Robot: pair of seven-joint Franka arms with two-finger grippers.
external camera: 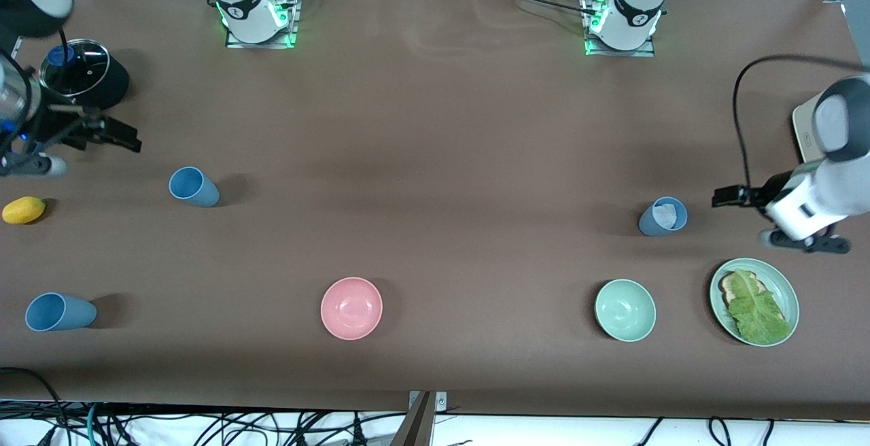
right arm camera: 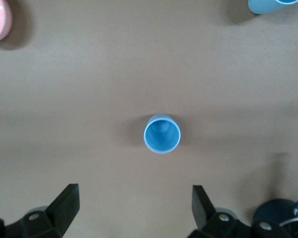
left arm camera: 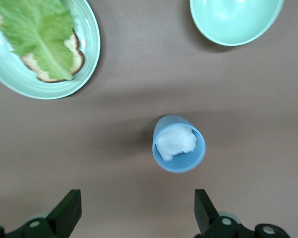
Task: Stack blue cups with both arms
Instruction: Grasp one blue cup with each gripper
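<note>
Blue plastic cups stand upright on the brown surface (external camera: pixel 435 126), three of them. One sky blue cup (external camera: pixel 194 187) is toward the right arm's end. A second sky blue cup (external camera: pixel 59 312) is nearer to the front camera at that same end. The duller greyish blue cup (external camera: pixel 663 216) stands toward the left arm's end, with something white inside it.

The right gripper (external camera: pixel 115 134) hangs in the air over the surface near the first sky blue cup. Its fingers (right arm camera: pixel 64 206) are spread wide and grasp nothing. The left gripper (external camera: pixel 731 196) hangs over the surface just beside the greyish blue cup. Its fingers (left arm camera: pixel 67 213) are spread wide too, with nothing between them.

A round pink bowl (external camera: pixel 351 308) and a pale green bowl (external camera: pixel 625 310) sit nearer to the front camera. Beside the green bowl is a green plate (external camera: pixel 788 289) with bread and a lettuce leaf. A small yellow fruit (external camera: pixel 24 210) lies near the right gripper.
</note>
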